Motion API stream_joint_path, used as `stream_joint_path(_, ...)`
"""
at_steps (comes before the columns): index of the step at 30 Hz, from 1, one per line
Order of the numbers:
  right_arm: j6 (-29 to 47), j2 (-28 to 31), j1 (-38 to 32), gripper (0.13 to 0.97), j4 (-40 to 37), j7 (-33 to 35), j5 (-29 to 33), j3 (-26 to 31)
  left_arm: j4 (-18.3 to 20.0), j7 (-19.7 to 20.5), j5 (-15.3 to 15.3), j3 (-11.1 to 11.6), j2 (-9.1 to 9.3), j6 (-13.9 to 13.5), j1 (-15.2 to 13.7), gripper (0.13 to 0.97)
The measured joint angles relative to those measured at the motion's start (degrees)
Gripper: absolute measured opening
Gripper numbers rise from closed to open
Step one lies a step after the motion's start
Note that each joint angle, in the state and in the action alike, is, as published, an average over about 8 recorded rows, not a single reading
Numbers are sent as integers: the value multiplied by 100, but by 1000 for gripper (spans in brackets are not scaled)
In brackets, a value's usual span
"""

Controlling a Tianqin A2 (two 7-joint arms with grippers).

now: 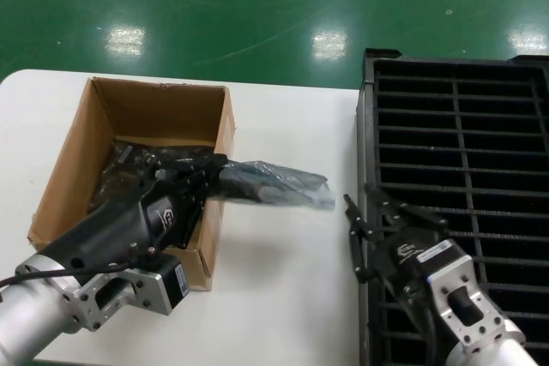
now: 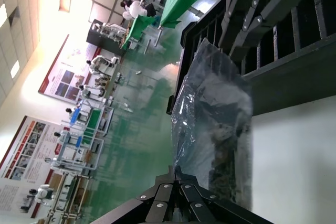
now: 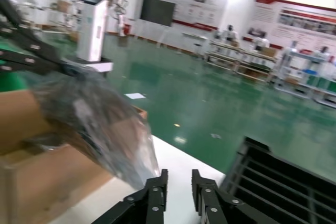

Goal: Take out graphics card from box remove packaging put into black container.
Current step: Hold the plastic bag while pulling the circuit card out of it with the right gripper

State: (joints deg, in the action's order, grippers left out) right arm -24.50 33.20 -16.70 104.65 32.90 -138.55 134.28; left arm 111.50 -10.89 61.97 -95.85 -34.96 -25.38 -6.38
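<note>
Left gripper (image 1: 208,176) clamped the bagged graphics card (image 1: 273,184): stiff board, slippery packaging, so the open-jawed right gripper (image 1: 364,233) likely wanted the loose end.

Left tool (image 2: 176,174) pinching packaging (image 2: 212,129); black container (image 2: 278,35) beyond.

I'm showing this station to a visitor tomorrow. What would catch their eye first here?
Probably the left gripper, shut on the shiny bagged graphics card and holding it out over the wall of the box above the white table. Next, the big ribbed black container on the right, where the right gripper is moving at its edge.
</note>
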Motion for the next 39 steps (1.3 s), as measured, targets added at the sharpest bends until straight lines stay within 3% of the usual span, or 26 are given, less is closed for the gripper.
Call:
stream_joint_path(12, 434, 285, -369, 158, 156, -126, -148, 625, 0, 0, 0, 0, 0, 0, 0, 140)
stream_joint_path(24, 812, 575, -573, 135, 125, -433, -18, 873, 0, 0, 0, 0, 0, 0, 0, 140)
stream_joint_path(39, 2176, 526, -1807, 134, -1076, -1468, 716, 1122, 0, 0, 0, 0, 0, 0, 0, 140)
